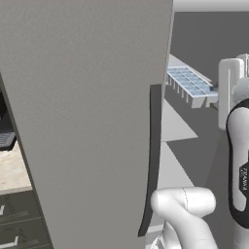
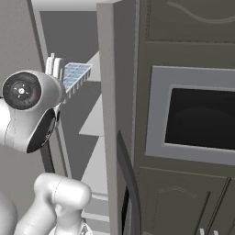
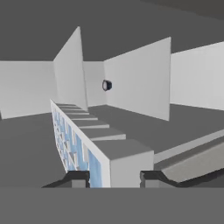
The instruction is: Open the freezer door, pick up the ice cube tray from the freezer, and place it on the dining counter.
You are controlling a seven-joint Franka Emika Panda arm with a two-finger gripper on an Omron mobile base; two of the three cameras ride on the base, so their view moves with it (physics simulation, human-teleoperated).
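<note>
Light-blue cells mark the ice cube tray (image 3: pixel 94 153), which in the hand view runs straight away from the jaws, its near end sitting between the two dark fingertips (image 3: pixel 78 177) so that the gripper (image 3: pixel 113 177) is closed narrowly on that end (one tip on each side of the tray's pale end wall). Beyond the jaws and ahead of the tray lie the pale grey-white walls and shelves of the freezer (image 3: pixel 140 83), with a small dark round fitting (image 3: pixel 106 85) on the back wall. In the left base view the tray (image 1: pixel 190 83) stands out from the gripper (image 1: pixel 217 97) into the freezer's interior (image 1: pixel 194 39), raised above the pale shelf (image 1: pixel 175 124) below it, and the white hand sits at its near end. On the near side of the jaws the freezer door (image 1: pixel 87 121) stands swung open, a matte light-grey panel with its long dark curved handle (image 1: pixel 153 160) along the edge. The right base view shows the tray (image 2: pixel 75 74) projecting past the arm's round joint toward the freezer shelves (image 2: pixel 92 119), while off to the side of the jaws rise dark grey-green cabinet fronts (image 2: pixel 183 23) holding a built-in oven (image 2: pixel 193 119) with a dark window.
</note>
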